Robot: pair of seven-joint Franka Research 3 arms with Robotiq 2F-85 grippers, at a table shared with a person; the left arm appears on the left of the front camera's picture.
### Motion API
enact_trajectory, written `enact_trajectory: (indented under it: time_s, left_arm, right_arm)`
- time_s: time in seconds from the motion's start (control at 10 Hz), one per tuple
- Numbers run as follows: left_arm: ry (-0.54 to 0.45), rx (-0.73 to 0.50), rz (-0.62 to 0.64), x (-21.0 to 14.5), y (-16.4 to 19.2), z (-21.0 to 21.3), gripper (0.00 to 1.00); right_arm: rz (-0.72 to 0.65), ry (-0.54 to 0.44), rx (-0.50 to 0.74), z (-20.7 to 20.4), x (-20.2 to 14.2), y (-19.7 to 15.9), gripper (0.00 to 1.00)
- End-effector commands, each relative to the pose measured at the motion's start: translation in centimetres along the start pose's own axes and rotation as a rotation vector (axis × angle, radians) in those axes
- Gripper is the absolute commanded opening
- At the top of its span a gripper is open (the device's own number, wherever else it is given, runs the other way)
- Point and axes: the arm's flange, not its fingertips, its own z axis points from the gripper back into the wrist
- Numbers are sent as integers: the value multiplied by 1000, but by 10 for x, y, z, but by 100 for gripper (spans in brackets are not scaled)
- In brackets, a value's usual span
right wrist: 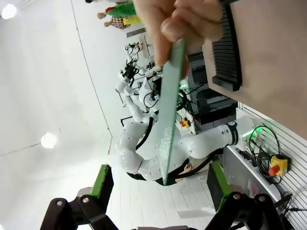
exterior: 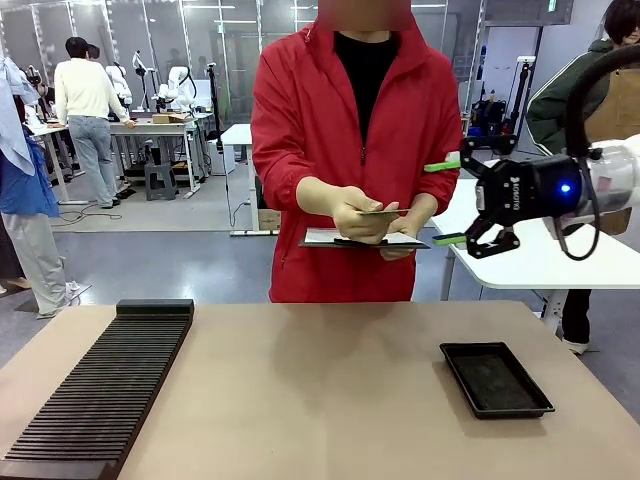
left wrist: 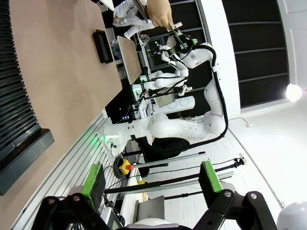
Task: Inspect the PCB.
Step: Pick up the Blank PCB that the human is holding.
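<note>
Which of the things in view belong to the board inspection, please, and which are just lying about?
Part of the job:
- circuit board, held up in the person's hand
- right gripper, open and facing the board

Lying about:
- black tray on the table
- ribbed rack on the table

I read a shallow black tray (exterior: 496, 379) lying flat on the table (exterior: 320, 390), below my right pincer (exterior: 443, 203). A long black ribbed rack (exterior: 100, 395) lies well to that pincer's left, on the same table.

Thin green PCB (exterior: 385, 212) in person's hand (exterior: 351, 213)
</note>
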Motion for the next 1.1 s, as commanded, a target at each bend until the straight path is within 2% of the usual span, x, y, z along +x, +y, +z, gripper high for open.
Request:
enact_trajectory:
  time_s: [0.0, 0.6, 0.7, 0.8, 1.0]
  left_arm:
    - [4, 6, -10, 0, -3, 0, 100]
    - [4, 6, -10, 0, -3, 0, 100]
    - [4, 6, -10, 0, -3, 0, 100]
    - [4, 6, -10, 0, -3, 0, 100]
    - [4, 6, -10, 0, -3, 0, 100]
  right_arm:
    - [25, 1, 36, -17, 1, -2, 100]
    - [12, 32, 108, -38, 25, -9, 100]
    - [9, 33, 118, -40, 29, -12, 80]
    - [24, 39, 148, -42, 31, -13, 41]
    - [25, 36, 151, -44, 31, -13, 0]
